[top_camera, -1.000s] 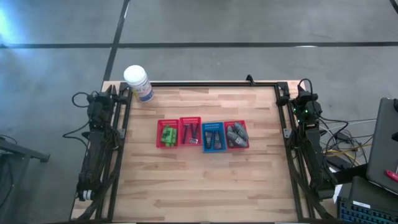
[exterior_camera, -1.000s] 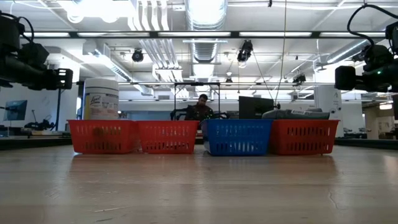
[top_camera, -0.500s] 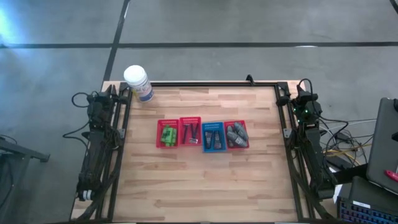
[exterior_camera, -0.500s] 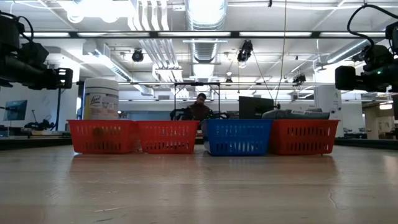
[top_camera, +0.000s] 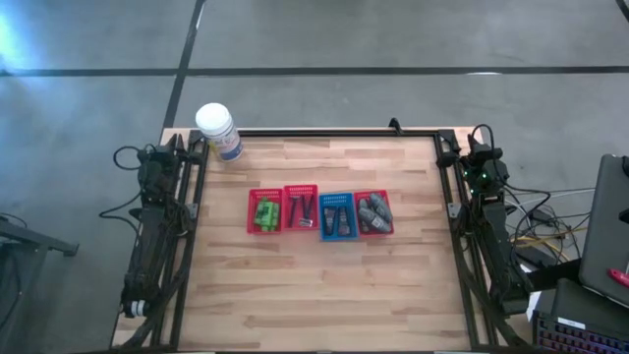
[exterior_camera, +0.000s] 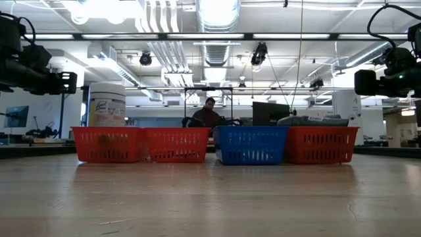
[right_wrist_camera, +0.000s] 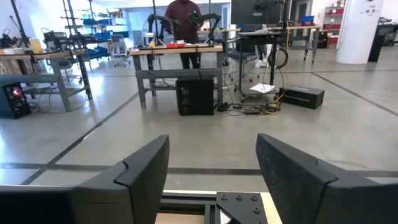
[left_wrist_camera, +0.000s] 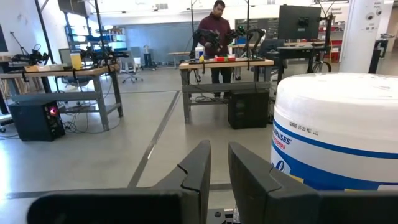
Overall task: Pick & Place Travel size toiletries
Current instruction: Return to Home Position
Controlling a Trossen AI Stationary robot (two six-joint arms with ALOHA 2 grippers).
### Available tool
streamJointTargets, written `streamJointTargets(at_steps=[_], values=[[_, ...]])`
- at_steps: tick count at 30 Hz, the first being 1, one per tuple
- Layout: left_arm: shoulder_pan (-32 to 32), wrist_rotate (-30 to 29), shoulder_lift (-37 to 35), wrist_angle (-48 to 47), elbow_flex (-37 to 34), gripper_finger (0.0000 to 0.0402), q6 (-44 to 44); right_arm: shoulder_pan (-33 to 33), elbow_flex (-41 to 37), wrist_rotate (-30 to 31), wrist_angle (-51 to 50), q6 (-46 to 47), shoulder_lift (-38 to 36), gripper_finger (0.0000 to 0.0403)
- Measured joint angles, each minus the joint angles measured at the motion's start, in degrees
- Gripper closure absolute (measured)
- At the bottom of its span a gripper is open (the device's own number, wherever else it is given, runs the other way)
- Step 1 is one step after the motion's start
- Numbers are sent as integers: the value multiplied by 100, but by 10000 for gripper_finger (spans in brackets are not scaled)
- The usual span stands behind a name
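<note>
The toiletries lie sorted in four small mesh baskets in a row at mid-table. The bright green bottles [top_camera: 264, 212] fill the leftmost red basket, and thin dark razors [top_camera: 301, 210] the red one beside it. Dark flat tubes [top_camera: 336, 218] lie in the blue basket, and grey oval bottles [top_camera: 374, 211] in the right red basket. My left gripper [left_wrist_camera: 219, 167] is parked at the far-left corner [top_camera: 173, 147], fingers shut but for a narrow slit. My right gripper [right_wrist_camera: 212, 163] is parked at the far-right corner [top_camera: 479, 141], open. Both touch nothing.
A large white lidded jar [top_camera: 217, 131] stands at the table's far-left corner, close beside my left gripper [left_wrist_camera: 339, 134]. The baskets [exterior_camera: 214, 145] stand side by side. Bare wood lies all around the row. A person stands at a bench in the room beyond [left_wrist_camera: 214, 34].
</note>
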Motion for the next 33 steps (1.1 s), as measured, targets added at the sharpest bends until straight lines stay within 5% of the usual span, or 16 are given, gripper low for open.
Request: streamJointTargets(at_steps=[14, 33], values=[[0, 7, 0, 2, 0, 342, 2, 0, 0, 0, 0, 0, 0, 183], [0, 7, 2, 4, 0, 342, 2, 0, 0, 0, 0, 0, 2, 124]])
